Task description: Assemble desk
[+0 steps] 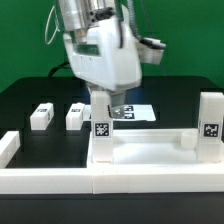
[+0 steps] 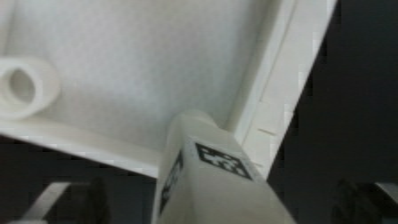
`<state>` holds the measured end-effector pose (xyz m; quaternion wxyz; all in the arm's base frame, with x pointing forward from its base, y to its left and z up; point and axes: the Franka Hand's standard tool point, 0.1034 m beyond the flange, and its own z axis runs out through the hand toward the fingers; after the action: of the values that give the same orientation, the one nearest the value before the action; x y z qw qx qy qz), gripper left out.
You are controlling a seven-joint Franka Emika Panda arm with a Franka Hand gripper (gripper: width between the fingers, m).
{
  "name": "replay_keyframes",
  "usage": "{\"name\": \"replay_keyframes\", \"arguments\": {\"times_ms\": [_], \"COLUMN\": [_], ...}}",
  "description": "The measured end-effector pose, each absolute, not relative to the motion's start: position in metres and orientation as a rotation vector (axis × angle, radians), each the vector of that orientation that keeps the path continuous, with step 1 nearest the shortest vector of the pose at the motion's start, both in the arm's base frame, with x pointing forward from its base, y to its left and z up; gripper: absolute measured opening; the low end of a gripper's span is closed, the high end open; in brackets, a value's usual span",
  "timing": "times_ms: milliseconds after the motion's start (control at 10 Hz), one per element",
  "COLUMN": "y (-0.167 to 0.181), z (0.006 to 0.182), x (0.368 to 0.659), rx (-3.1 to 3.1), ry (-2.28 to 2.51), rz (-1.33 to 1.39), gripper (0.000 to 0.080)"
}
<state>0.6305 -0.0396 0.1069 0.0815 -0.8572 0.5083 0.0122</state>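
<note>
The desk's white tray-like panel (image 1: 150, 150) lies by the front wall, rim up. A white leg (image 1: 101, 137) with a black-and-white tag stands upright at the corner of the panel on the exterior view's left. A second leg (image 1: 210, 118) stands at the corner on the exterior view's right. My gripper (image 1: 108, 104) hangs straight over the first leg, open, its fingers either side of the top. In the wrist view that leg (image 2: 214, 170) rises between the dark fingers (image 2: 50, 202), with gaps on both sides. My gripper (image 2: 210, 208) holds nothing. The panel (image 2: 160, 70) shows a round socket (image 2: 18, 85).
Two loose tagged legs (image 1: 41, 116) (image 1: 75, 117) lie on the black table at the exterior view's left. The marker board (image 1: 140, 108) lies behind the gripper. White border wall segments run along the front (image 1: 100, 182) and the left (image 1: 8, 148).
</note>
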Motion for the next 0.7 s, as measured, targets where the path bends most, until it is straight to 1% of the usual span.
{"name": "replay_keyframes", "arguments": {"times_ms": [100,500,700], "y": [-0.0365,-0.0370,-0.0409], "z": [0.1074,0.1065,0.1074], "x": [0.6286,0.6276,0.6346], "rx": [-2.667,-2.820,-2.957], "ry": [1.338,0.970,0.616], "rz": [0.046,0.017,-0.049], "gripper": [0.0644,0.0648,0.0648]}}
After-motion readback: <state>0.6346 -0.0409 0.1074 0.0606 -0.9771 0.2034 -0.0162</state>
